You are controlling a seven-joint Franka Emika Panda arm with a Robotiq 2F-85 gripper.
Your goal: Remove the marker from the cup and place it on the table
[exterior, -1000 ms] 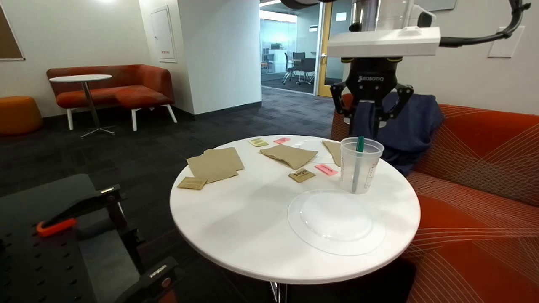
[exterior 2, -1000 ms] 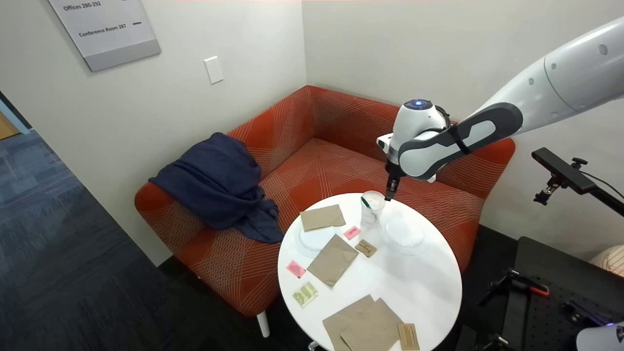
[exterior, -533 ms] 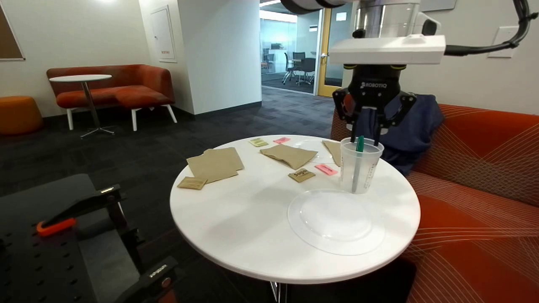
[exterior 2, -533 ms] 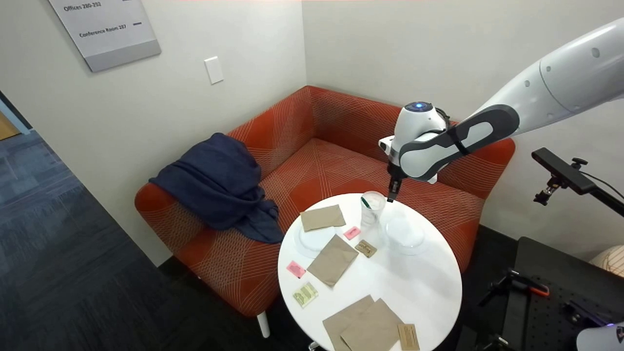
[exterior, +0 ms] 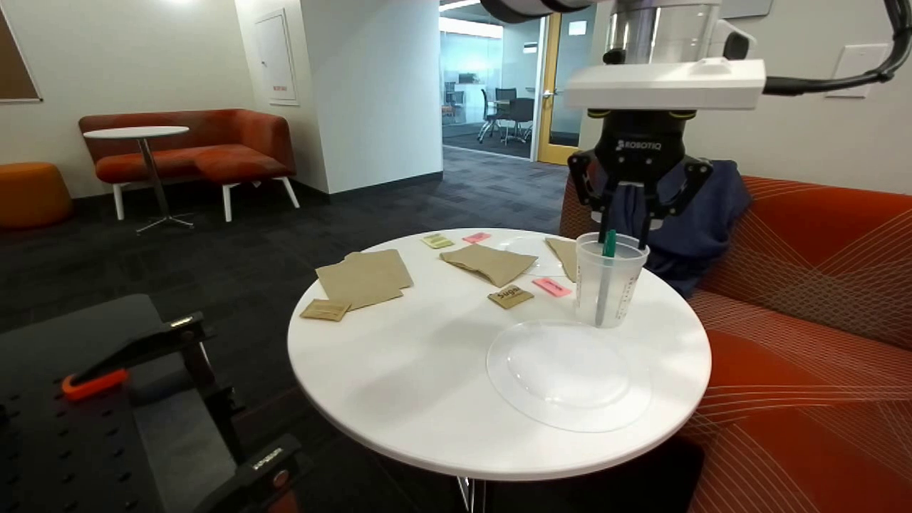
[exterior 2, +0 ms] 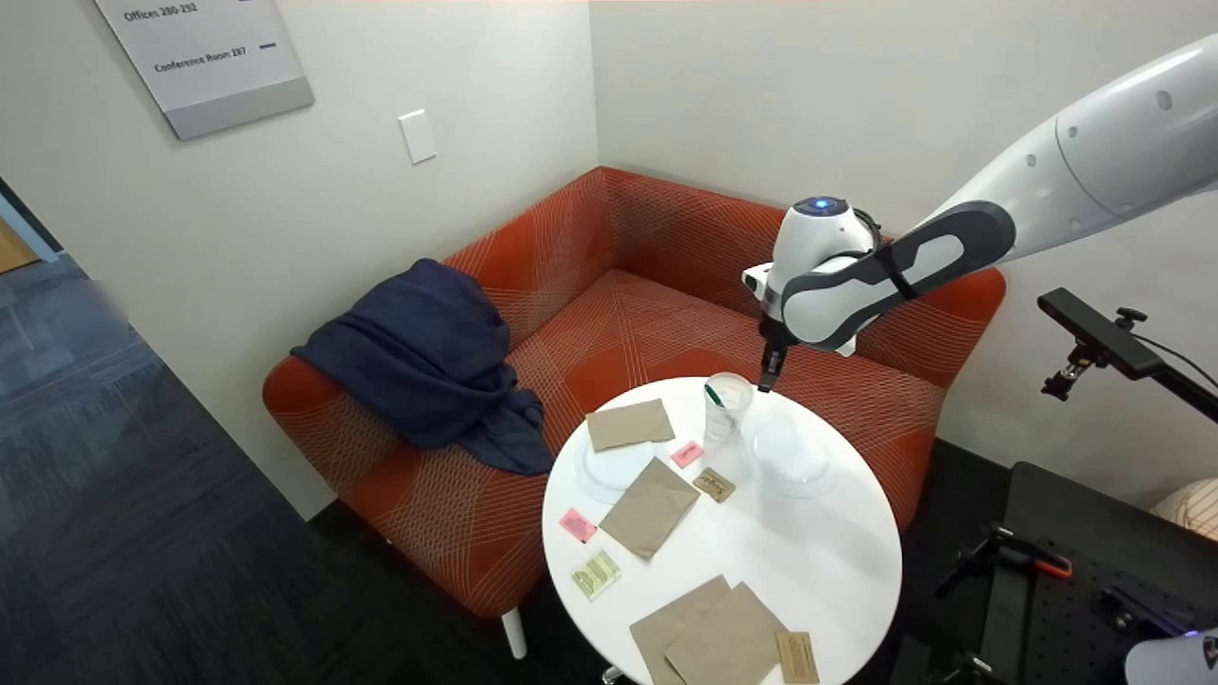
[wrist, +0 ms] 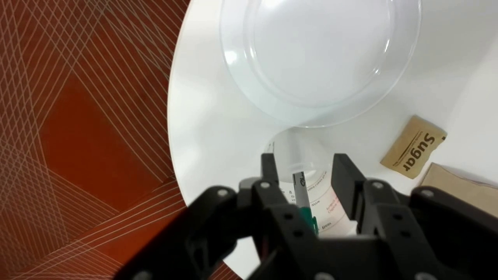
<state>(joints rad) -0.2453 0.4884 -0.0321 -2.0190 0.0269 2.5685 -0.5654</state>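
The marker has a green cap and a grey body. It leans in the clear cup (exterior: 625, 299), and its cap (exterior: 610, 244) sticks out above the rim. The cup (exterior 2: 721, 424) and marker (exterior 2: 714, 396) also show in the other exterior picture. The cup stands upright on the round white table (exterior: 413, 406). My gripper (exterior: 625, 241) is open, with its fingertips at about rim height, behind the marker in that view. In the wrist view, the open gripper (wrist: 305, 165) points toward the cup (wrist: 325, 198). The marker (wrist: 300, 190) shows between the fingers, its cap end partly hidden by a finger.
A clear plate (exterior: 570, 374) lies close to the cup. A sugar packet (exterior: 511, 296), a pink packet (exterior: 552, 286) and brown napkins (exterior: 491, 263) lie on the table. A red sofa (exterior 2: 647, 323) with a dark blue cloth (exterior 2: 428, 352) stands behind the table.
My gripper has come down only slightly, near the cup's rim height, then shifted slightly right in an exterior view. It stays open. The cup and the marker have not moved.
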